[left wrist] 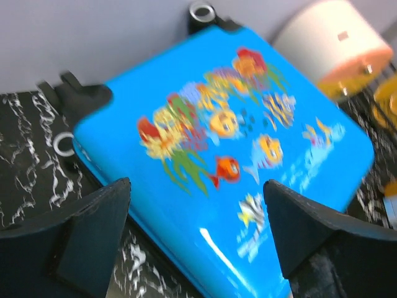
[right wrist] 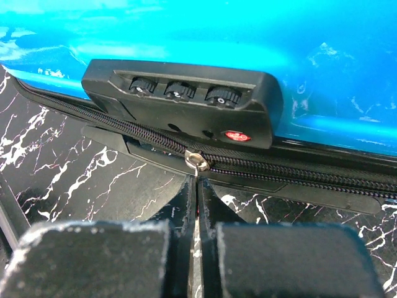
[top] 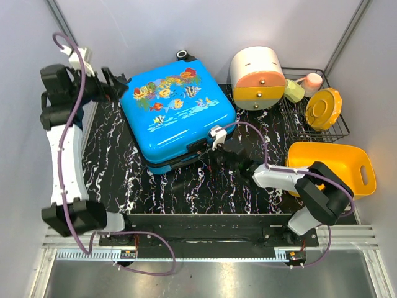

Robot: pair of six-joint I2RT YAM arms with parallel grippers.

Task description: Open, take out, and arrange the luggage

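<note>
the luggage (top: 177, 108) lies shut on the middle of the table (top: 111, 167), the right gripper (right wrist: 197, 186) pinched on its zipper pull (right wrist: 195, 162), the left gripper (top: 116, 84) spread empty by the far-left corner, so a tug could slip the thin tab free or drag the unbraced case.

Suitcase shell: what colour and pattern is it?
The suitcase is bright blue with a colourful fish print, clearest in the top view.

I find nothing I can read: the digits on the combination lock's (right wrist: 186, 102) dials (right wrist: 177, 90) are blurred, its red mark (right wrist: 237, 135) is illegible, and the luggage's (top: 177, 112) fish print (left wrist: 236, 124) shows no legible lettering.
</note>
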